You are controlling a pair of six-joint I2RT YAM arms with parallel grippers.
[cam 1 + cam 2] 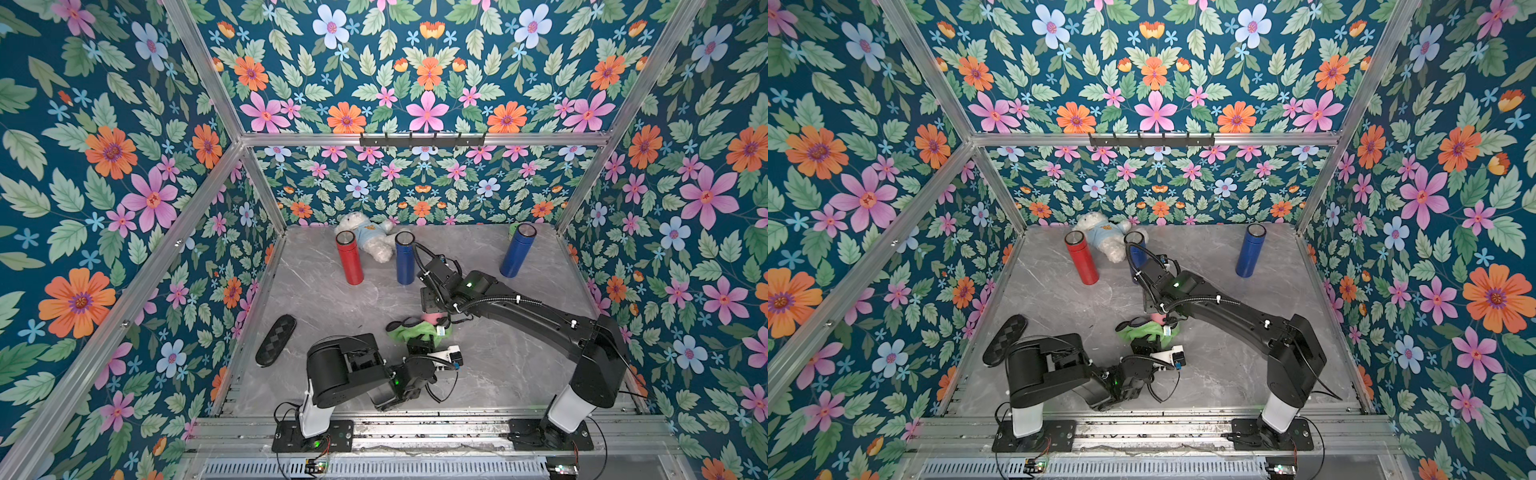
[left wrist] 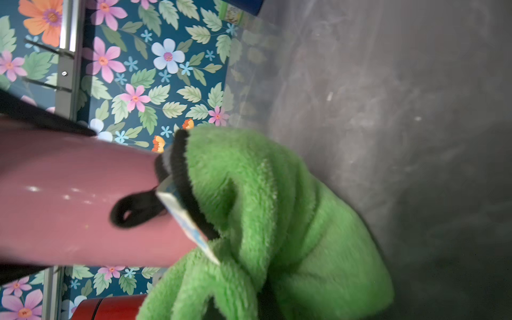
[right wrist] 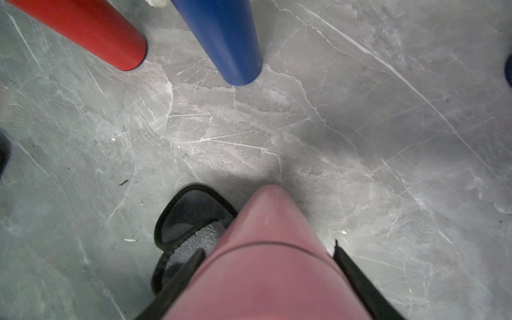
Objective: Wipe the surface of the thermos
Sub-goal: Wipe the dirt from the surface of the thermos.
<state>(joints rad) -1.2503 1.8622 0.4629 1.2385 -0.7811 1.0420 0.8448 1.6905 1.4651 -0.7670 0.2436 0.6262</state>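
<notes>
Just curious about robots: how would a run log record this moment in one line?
right claw: holding pink thermos | left claw: shut on green cloth | cloth: against thermos | stage: wiping

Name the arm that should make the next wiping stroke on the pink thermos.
Left. The left gripper is shut on the green cloth touching the pink thermos; the right gripper only holds that thermos.

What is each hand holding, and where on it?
Right hand: pink thermos, at its cap end. Left hand: green cloth, by a bunched fold.
</notes>
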